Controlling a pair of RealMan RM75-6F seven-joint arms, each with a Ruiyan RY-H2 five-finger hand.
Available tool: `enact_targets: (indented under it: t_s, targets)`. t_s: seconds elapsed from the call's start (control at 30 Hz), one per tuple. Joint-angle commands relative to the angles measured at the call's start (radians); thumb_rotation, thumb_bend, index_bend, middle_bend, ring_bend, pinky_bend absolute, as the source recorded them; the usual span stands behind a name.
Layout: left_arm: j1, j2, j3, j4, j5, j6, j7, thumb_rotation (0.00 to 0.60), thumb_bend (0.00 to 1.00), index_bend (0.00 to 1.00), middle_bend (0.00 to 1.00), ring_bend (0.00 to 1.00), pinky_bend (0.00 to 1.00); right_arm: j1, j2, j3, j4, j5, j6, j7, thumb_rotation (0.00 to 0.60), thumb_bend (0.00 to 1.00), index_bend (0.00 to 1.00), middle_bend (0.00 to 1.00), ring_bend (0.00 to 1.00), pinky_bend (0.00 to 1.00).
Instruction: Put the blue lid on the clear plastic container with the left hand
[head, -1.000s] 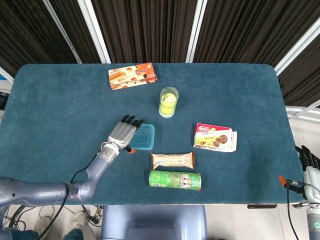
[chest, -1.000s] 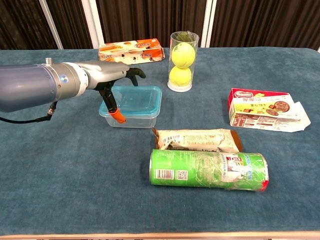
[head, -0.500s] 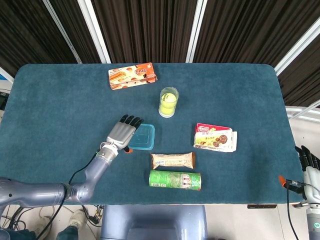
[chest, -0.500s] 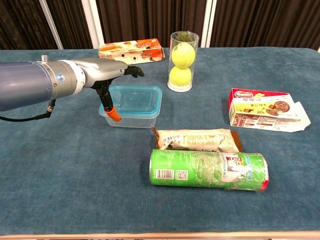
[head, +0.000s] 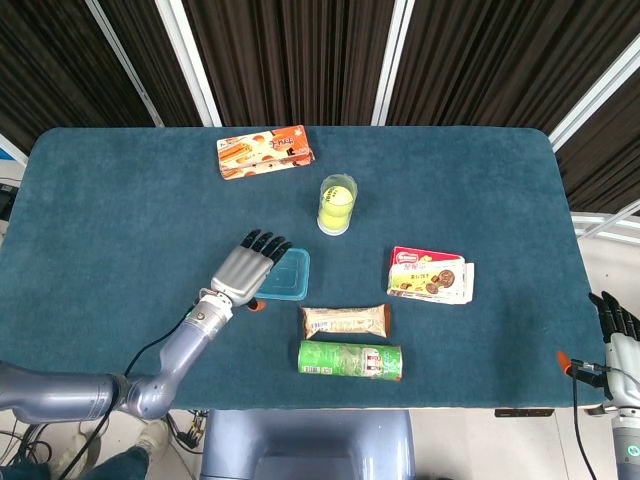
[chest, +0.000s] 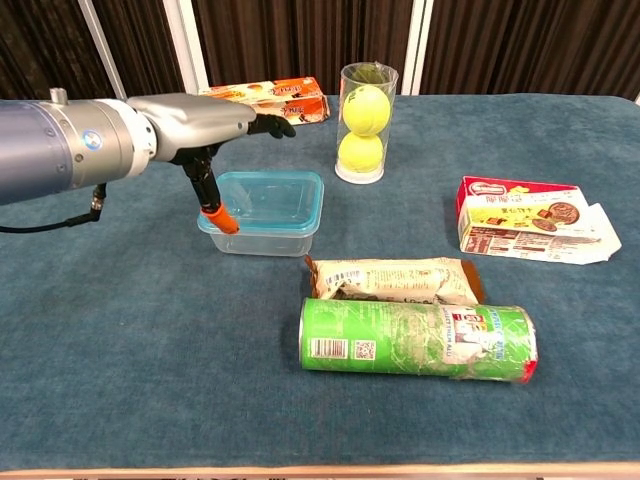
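The clear plastic container (chest: 262, 213) stands in the middle of the table with the blue lid (head: 284, 274) lying flat on top of it. My left hand (head: 243, 268) hovers just left of it and above its left edge, fingers stretched out and apart, holding nothing. In the chest view the left hand (chest: 200, 120) is above the container's rim, its orange-tipped thumb pointing down beside the lid's left corner. My right hand (head: 618, 330) hangs off the table at the lower right edge of the head view, fingers extended.
A tube of tennis balls (chest: 365, 122) stands behind the container. A wrapped snack bar (chest: 395, 281) and a green chip can (chest: 420, 338) lie in front of it. A biscuit box (chest: 522, 219) lies to the right and an orange box (chest: 265, 100) at the back.
My left hand has risen off the lid and drawn back slightly to the left. The lid stays on the container. The right hand has not moved.
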Motion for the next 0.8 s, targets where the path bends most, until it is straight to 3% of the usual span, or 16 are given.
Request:
enact_targets:
  t_s: [0.03, 0.33, 0.8]
  targets:
    - [0.003, 0.006, -0.01, 0.0, 0.034, 0.007, -0.01, 0.6, 0.09, 0.01, 0.08, 0.0, 0.0, 0.0, -0.001, 0.0, 0.002, 0.0, 0.0, 0.001, 0.6, 0.29, 0.1, 0.0, 0.0, 0.0]
    - [-0.018, 0.022, -0.086, 0.099, 0.137, -0.115, -0.19, 0.6, 0.3, 0.31, 0.34, 0.03, 0.01, -0.001, -0.003, 0.004, 0.002, 0.012, 0.001, 0.001, 0.6, 0.29, 0.1, 0.0, 0.0, 0.0]
    - [-0.037, -0.042, -0.111, 0.256, 0.211, -0.179, -0.308, 0.6, 0.37, 0.52, 0.51, 0.08, 0.01, -0.002, -0.003, 0.008, -0.003, 0.026, -0.002, -0.001, 0.6, 0.29, 0.1, 0.0, 0.0, 0.0]
